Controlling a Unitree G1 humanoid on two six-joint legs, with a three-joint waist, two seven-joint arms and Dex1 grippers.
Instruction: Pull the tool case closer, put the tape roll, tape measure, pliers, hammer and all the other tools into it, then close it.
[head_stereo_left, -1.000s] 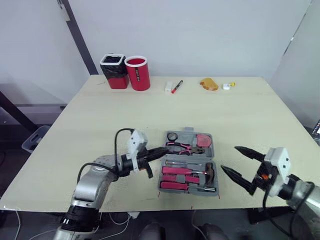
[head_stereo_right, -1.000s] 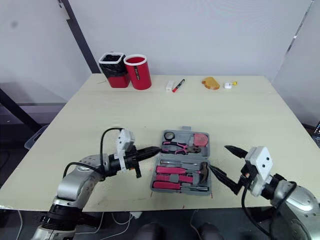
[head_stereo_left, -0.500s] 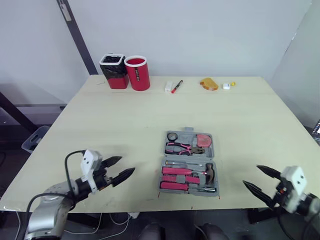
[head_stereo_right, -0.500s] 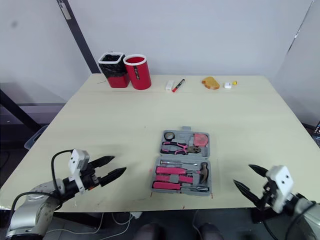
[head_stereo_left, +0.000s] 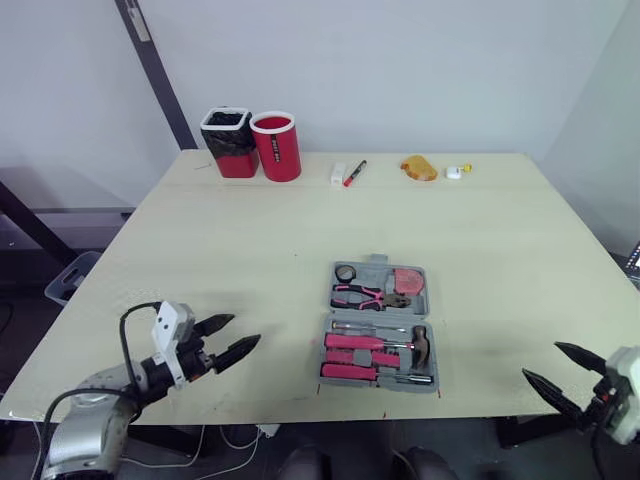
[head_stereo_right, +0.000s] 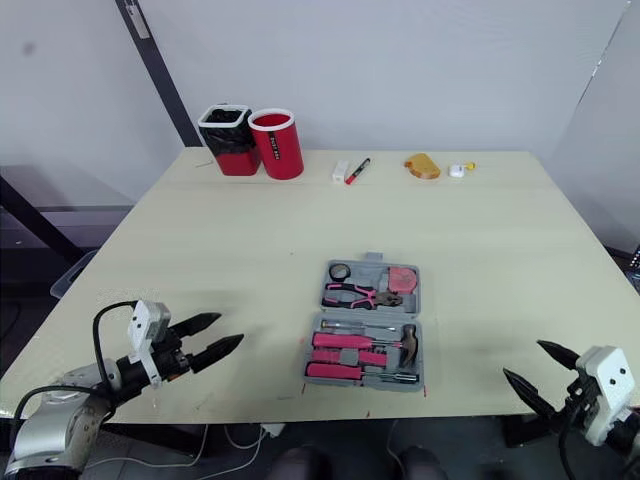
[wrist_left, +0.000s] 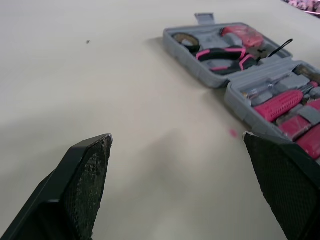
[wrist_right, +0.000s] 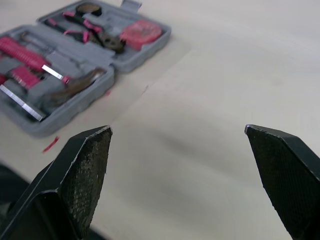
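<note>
The grey tool case (head_stereo_left: 378, 272) lies open near the table's front middle. Its far half holds the tape roll (head_stereo_left: 345, 273), pliers (head_stereo_left: 368, 295) and pink tape measure (head_stereo_left: 405, 281). The near half holds the hammer (head_stereo_left: 415, 345) and pink-handled tools (head_stereo_left: 352, 342). My left gripper (head_stereo_left: 246, 329) is open and empty, low over the table well left of the case. My right gripper (head_stereo_left: 541, 360) is open and empty, right of the case, over the table near its front right corner. In the left wrist view the case (wrist_left: 220, 80) lies ahead of the spread fingers (wrist_left: 85, 180).
At the back of the table stand a black cup (head_stereo_left: 229, 142) and a red cup (head_stereo_left: 277, 146). Further right lie a small white box (head_stereo_left: 338, 173), a red marker (head_stereo_left: 354, 172), an orange object (head_stereo_left: 419, 168) and a small white piece (head_stereo_left: 455, 171).
My left gripper left the case's left side, drew back to the left and opened. My right gripper pulled away to the right and down toward the front edge. The case stayed put.
</note>
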